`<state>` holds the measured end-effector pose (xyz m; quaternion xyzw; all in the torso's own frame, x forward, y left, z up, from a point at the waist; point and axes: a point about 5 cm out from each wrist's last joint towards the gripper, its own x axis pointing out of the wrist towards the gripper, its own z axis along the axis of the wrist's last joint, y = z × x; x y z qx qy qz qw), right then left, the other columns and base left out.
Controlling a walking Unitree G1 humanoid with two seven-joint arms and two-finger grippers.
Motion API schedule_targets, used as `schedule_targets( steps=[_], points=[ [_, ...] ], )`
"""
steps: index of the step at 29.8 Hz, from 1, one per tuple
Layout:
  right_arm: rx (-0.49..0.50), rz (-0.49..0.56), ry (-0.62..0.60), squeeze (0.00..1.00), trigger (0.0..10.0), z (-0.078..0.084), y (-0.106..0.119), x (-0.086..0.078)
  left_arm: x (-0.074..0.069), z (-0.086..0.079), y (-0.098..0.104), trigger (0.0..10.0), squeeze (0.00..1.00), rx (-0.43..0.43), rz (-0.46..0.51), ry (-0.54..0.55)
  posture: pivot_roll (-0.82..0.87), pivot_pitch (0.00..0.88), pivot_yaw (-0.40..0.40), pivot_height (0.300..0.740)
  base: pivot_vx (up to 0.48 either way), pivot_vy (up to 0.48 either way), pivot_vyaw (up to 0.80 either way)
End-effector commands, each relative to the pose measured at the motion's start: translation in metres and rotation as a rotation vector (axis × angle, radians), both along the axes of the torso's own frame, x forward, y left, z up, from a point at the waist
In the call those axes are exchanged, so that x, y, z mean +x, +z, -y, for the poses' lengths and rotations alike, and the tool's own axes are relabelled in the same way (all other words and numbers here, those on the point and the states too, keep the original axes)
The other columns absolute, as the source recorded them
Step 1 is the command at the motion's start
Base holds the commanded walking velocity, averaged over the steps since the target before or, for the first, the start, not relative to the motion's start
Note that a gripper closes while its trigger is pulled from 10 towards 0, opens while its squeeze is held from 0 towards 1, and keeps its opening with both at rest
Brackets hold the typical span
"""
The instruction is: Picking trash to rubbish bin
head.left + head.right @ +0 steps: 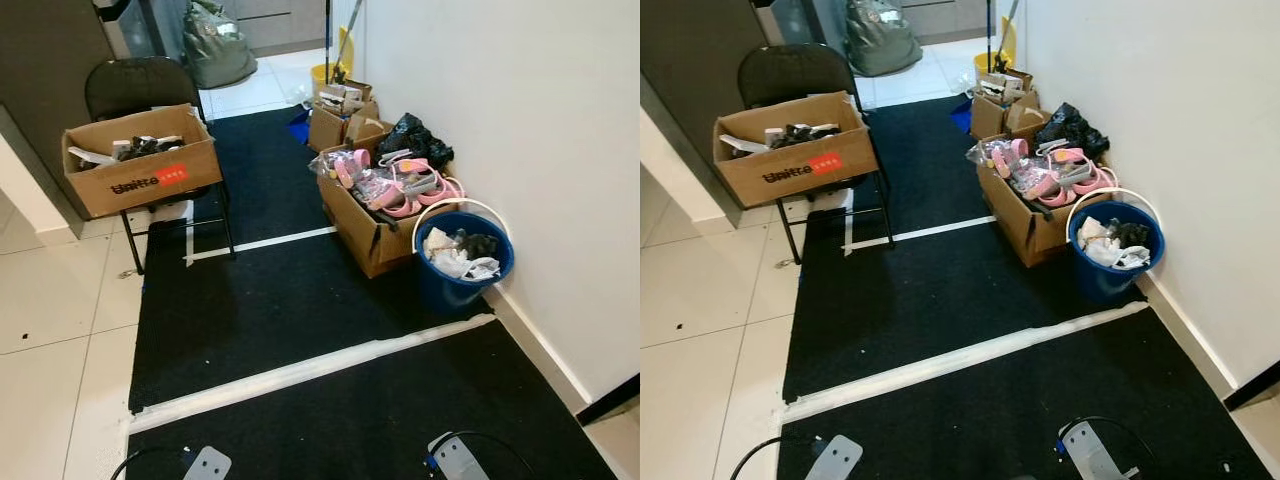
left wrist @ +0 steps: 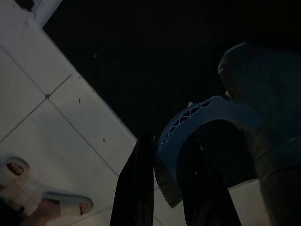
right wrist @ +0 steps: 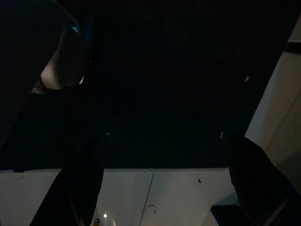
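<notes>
The round blue plastic bin (image 1: 462,262) by the white wall already has crumpled white trash (image 1: 452,256) in it, far ahead of both grippers' fingers. Both arms hang low, holding nothing. The right gripper (image 3: 164,188) is spread; the left gripper (image 2: 164,188) looks spread too. No loose trash shows nearby.

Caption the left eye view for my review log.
Blue bin holding crumpled trash stands by the wall beside a cardboard box.

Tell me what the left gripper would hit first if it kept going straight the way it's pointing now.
Most likely the floor. The left gripper hangs pointing down at the black mat where it borders the white tiles. A curved blue-grey piece shows between its fingers, above the floor, though the view is dark and depth is hard to judge.
</notes>
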<state>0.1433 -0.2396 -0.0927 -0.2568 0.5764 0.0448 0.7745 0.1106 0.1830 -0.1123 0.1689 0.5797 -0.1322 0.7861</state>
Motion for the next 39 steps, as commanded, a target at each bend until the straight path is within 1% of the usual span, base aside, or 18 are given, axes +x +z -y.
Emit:
schedule_targets(
  steps=[1, 10, 18, 24, 29, 33, 34, 35, 38, 39],
  points=[
    [0.009, -0.005, 0.007, 0.0, 10.0, -0.003, -0.001, -0.002, -0.022, -0.004, -0.005, 10.0, 0.0, 0.011, -0.086, 0.011, -0.09, 0.039, 0.078, 0.74, 0.33, 0.0, 0.0],
    [0.021, 0.01, -0.001, 0.0, 10.0, -0.005, -0.001, 0.0, -0.021, -0.006, -0.005, 10.0, 0.0, 0.01, -0.084, 0.014, -0.09, 0.041, 0.075, 0.74, 0.331, 0.0, 0.0],
    [0.015, 0.0, 0.009, 0.0, 10.0, -0.003, -0.001, -0.001, -0.023, -0.003, -0.006, 10.0, 0.0, 0.003, -0.091, 0.024, -0.08, 0.047, 0.06, 0.74, 0.33, 0.0, 0.0],
    [0.014, 0.0, 0.015, 0.0, 10.0, -0.002, 0.0, 0.0, -0.025, -0.001, -0.006, 10.0, 0.0, -0.001, -0.092, 0.035, -0.06, 0.049, 0.052, 0.74, 0.33, 0.0, -0.8],
    [0.013, 0.007, 0.025, 0.0, 10.0, -0.002, 0.0, 0.002, -0.025, -0.001, -0.006, 10.0, 0.0, -0.005, -0.08, 0.067, -0.05, 0.051, 0.047, 0.74, 0.33, 0.0, 0.0],
    [0.017, 0.006, 0.034, 0.0, 10.0, -0.003, 0.0, 0.002, -0.017, -0.01, -0.003, 10.0, 0.0, 0.002, -0.036, 0.138, -0.04, 0.046, 0.046, 0.74, 0.329, 0.0, 0.0],
    [0.017, 0.006, 0.034, 0.0, 10.0, -0.003, 0.0, 0.002, -0.017, -0.01, -0.003, 10.0, 0.0, 0.002, -0.036, 0.138, -0.04, 0.046, 0.046, 0.74, 0.33, 0.0, 0.0],
    [0.017, 0.006, 0.035, 0.0, 10.0, -0.003, 0.0, 0.002, -0.014, -0.013, -0.002, 10.0, 0.0, 0.008, -0.019, 0.157, -0.04, 0.044, 0.048, 0.74, 0.33, 0.0, 0.0],
    [0.018, 0.008, 0.041, 0.0, 10.0, -0.004, 0.0, 0.003, 0.006, -0.038, 0.007, 10.0, 0.0, 0.049, 0.073, 0.261, -0.03, 0.038, 0.05, 0.74, 0.33, 0.0, 0.0],
    [0.018, 0.008, 0.041, 0.0, 10.0, -0.004, 0.0, 0.003, 0.006, -0.038, 0.007, 10.0, 0.0, 0.049, 0.073, 0.261, -0.03, 0.038, 0.05, 0.74, 0.334, 0.0, 0.0]
  ],
)
